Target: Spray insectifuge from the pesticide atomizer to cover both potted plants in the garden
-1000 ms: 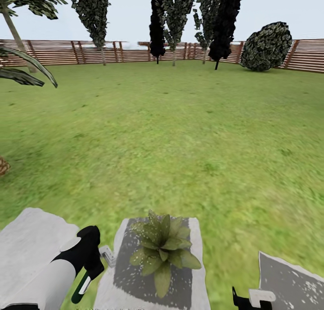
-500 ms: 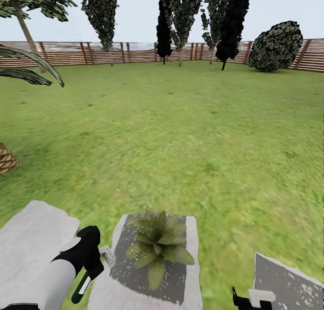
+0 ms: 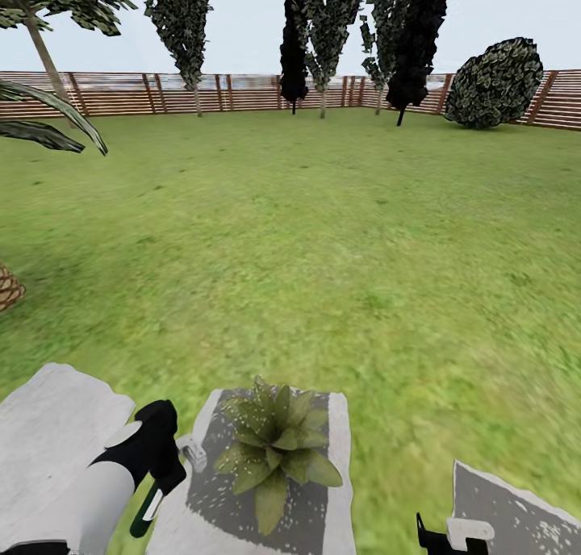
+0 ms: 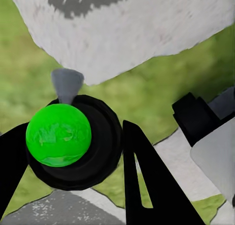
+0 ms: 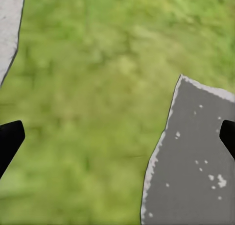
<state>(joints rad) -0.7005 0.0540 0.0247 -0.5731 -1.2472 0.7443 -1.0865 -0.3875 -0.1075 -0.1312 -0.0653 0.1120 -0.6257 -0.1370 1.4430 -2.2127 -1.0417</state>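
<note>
Down at 7 o'clock in the head view, left gripper point(image 3: 161, 490) with fingers pinching the pesticide atomizer point(image 3: 150, 507), green showing on its dark body, whitish nozzle point(image 3: 192, 453) aimed toward the potted plant point(image 3: 273, 450). From the left wrist view, black fingers point(image 4: 147, 181) clamped either side of the atomizer's round dark body and bright green face point(image 4: 58, 135), grey nozzle tip point(image 4: 67, 84) pointing toward the pale stone beyond. At 6 o'clock, potted plant standing on a grey stepping stone point(image 3: 339, 490), insectifuge point(image 3: 242, 414) speckling its leaves and the darkened stone around it. Another stepping stone point(image 3: 48, 426) under the left arm, a third point(image 3: 516, 507) at 5 o'clock, also flecked white. Right gripper point(image 3: 452, 535) at the bottom edge around 5 o'clock; from the right wrist view, fingers point(image 5: 10, 141) spread wide apart, empty over lawn and stone edge point(image 5: 196, 161). Lawn point(image 3: 323, 240) stretching to a slat fence point(image 3: 242, 95) at 12, tall trees point(image 3: 323, 31) and a round bush point(image 3: 494, 83) at 1 o'clock, palm fronds point(image 3: 40, 123) at 10.
</note>
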